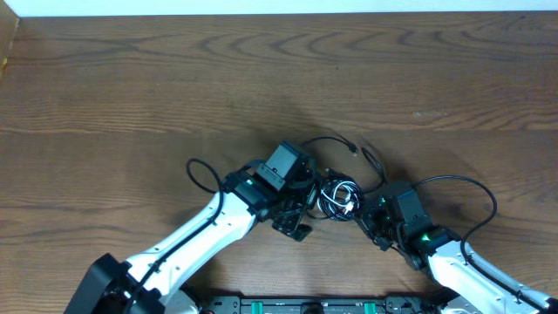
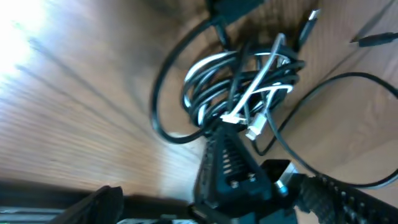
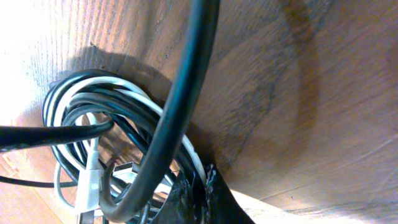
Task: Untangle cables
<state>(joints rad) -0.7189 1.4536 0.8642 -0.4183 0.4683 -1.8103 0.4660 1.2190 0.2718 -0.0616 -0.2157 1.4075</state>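
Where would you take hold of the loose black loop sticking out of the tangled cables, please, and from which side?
I'd grip the black loop at its outermost bend, coming from above on the side away from the right gripper, which pinches the cables. There the loop arcs clear of the rest, with bare table on either side of it.

A: Cables [image 1: 338, 197], cols?
B: Blk strands w/ one white, white plug ends.
A: Table [image 1: 174, 87]?
B: Brown wood grain, darker streaks.
A: Left arm [image 1: 187, 240], right arm [image 1: 471, 275]?
B: Both white w/ blk wrists, green lights.
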